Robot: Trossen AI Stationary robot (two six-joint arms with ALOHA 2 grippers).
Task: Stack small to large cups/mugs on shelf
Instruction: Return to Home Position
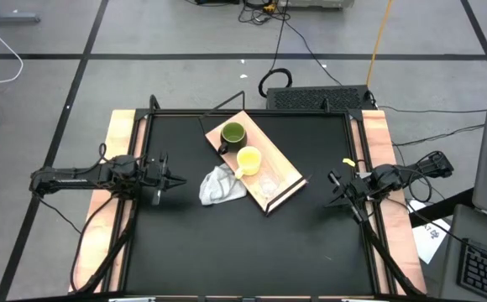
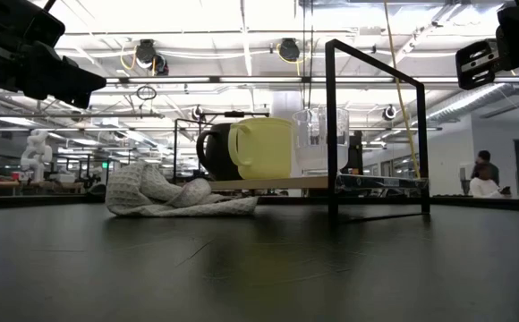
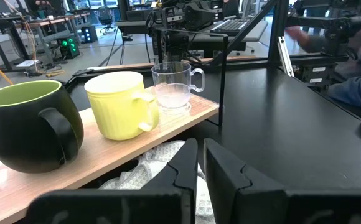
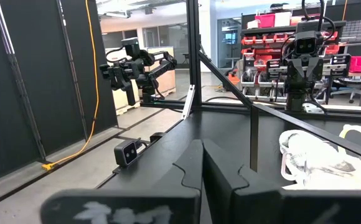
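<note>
All three cups sit in a row on the light-wood shelf board with its thin dark frame (image 1: 275, 153), angled near the tabletop's far edge: dark green mug (image 1: 232, 134), bright yellow mug (image 1: 248, 159), small clear glass cup (image 1: 268, 183). A crumpled white cloth (image 1: 220, 186) lies alongside. The left gripper (image 1: 176, 178) hovers by the left edge, fingers together. The right gripper (image 1: 334, 190) is at the right edge, also closed.

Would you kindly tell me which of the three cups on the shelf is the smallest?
The clear glass cup, at one end of the row beside the yellow mug; the dark green mug stands at the other end.
</note>
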